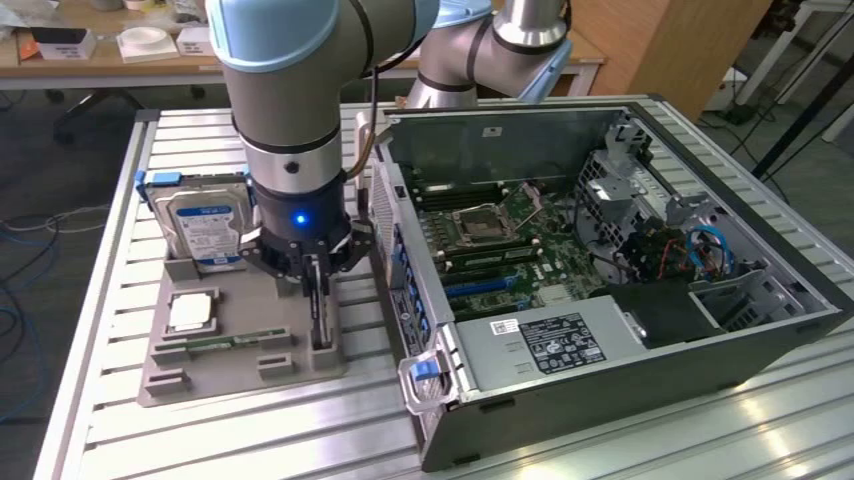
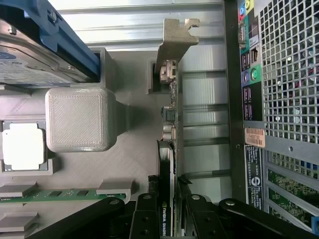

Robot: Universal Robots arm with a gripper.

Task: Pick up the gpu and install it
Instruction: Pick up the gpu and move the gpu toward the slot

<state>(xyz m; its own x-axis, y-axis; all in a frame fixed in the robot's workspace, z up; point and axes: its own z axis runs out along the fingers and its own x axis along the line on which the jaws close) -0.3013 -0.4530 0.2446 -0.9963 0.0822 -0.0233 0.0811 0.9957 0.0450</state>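
The gpu (image 1: 319,312), a thin dark card, stands on edge in a slot of the grey holder tray (image 1: 227,375), just beside the open computer case (image 1: 601,300). In the wrist view the gpu (image 2: 170,119) runs away from the camera and ends in its silvery bracket (image 2: 175,37). My gripper (image 1: 318,278) points straight down over the card. Its black fingers (image 2: 144,219) sit against both faces of the card's near end, so my gripper (image 2: 167,221) is shut on it. The card still rests in the tray slot.
The tray also holds a silver blue-labelled hard drive (image 1: 200,225), a square processor chip (image 1: 191,312) and a green memory stick (image 1: 220,343). The case's rear panel (image 2: 279,99) stands close alongside the card. The motherboard (image 1: 507,250) lies exposed inside.
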